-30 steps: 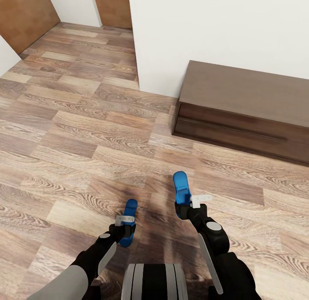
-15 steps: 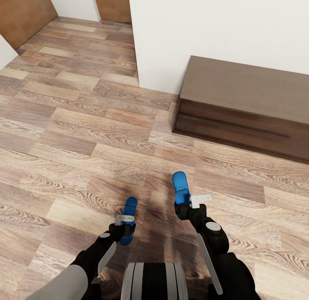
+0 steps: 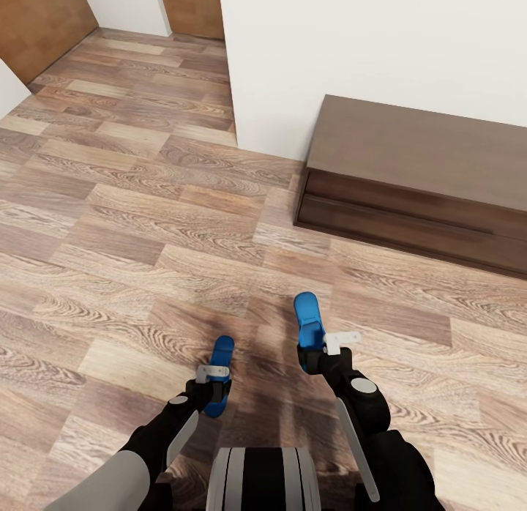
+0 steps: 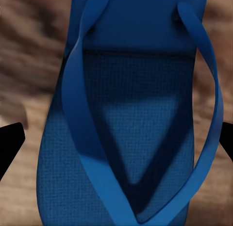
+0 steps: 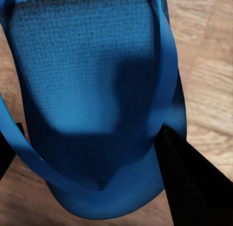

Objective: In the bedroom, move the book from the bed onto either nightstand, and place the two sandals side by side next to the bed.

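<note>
Two bright blue sandals are held above the wood-plank floor, one in each gripper. My left gripper (image 3: 213, 385) is shut on the left sandal (image 3: 220, 351), whose strap and sole (image 4: 131, 114) lie between black fingertips (image 4: 9, 144). My right gripper (image 3: 316, 356) is shut on the right sandal (image 3: 307, 317), and its textured sole (image 5: 82, 80) sits against a black finger (image 5: 194, 182). Both sandals point toward me. The book, the bed and the nightstand are out of view.
A long low dark-brown bench (image 3: 417, 181) stands against the white wall (image 3: 380, 50) ahead on the right. Wood-plank floor (image 3: 146, 218) stretches ahead and left toward tan wooden doors (image 3: 44, 20). My trunk (image 3: 263, 478) is at the bottom.
The whole picture shifted slightly a second ago, so the camera moved; since then it is still. Both grippers keep the sandals in the same pose.
</note>
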Controlling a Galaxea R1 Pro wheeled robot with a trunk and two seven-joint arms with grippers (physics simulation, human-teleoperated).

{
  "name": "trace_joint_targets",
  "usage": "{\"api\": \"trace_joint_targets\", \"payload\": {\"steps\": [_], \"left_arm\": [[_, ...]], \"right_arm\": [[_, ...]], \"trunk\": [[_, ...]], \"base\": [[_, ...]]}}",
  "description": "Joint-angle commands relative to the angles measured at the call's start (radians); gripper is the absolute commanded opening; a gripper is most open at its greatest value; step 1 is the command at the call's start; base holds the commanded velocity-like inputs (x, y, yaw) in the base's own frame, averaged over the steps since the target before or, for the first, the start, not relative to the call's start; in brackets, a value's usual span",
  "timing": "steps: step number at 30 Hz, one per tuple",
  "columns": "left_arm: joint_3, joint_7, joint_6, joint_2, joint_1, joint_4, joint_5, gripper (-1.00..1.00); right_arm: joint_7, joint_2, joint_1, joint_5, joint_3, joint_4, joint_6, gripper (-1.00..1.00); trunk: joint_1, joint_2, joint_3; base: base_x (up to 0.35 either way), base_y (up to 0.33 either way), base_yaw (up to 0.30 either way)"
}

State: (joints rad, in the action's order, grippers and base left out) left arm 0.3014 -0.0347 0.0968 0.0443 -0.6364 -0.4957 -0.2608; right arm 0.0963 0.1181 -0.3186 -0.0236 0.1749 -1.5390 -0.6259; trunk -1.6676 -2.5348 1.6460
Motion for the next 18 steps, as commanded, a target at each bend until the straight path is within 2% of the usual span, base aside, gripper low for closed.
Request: {"api": "trace_joint_targets", "payload": {"steps": [1,6,15,16,18], "left_arm": [[0.005,-0.004,0.004,-0.001,0.000,-0.002,-0.009,1.00],[0.005,-0.004,0.004,-0.001,0.000,-0.003,-0.009,1.00],[0.004,-0.004,0.004,0.000,0.000,-0.003,-0.009,1.00],[0.005,-0.004,0.004,-0.001,0.000,-0.003,-0.009,-1.00],[0.005,-0.003,0.004,-0.001,0.000,-0.003,-0.009,-1.00]], "right_arm": [[0.007,0.000,0.000,-0.001,0.001,-0.001,-0.006,-1.00],[0.007,0.000,0.000,-0.001,0.002,-0.001,-0.006,-1.00],[0.007,0.000,0.000,-0.001,0.003,-0.001,-0.006,-1.00],[0.007,0.000,0.000,-0.001,0.003,-0.001,-0.006,-1.00],[0.007,0.000,0.000,-0.001,0.003,-0.001,-0.006,-1.00]], "trunk": [[0.000,0.000,0.001],[-0.001,-0.001,0.008],[-0.001,-0.001,0.008],[-0.001,-0.001,0.008],[-0.001,-0.001,0.008]], "base": [[0.000,0.000,0.000],[0.000,0.000,0.000],[0.000,0.000,0.000],[0.000,0.000,0.000],[0.000,0.000,0.000]]}}
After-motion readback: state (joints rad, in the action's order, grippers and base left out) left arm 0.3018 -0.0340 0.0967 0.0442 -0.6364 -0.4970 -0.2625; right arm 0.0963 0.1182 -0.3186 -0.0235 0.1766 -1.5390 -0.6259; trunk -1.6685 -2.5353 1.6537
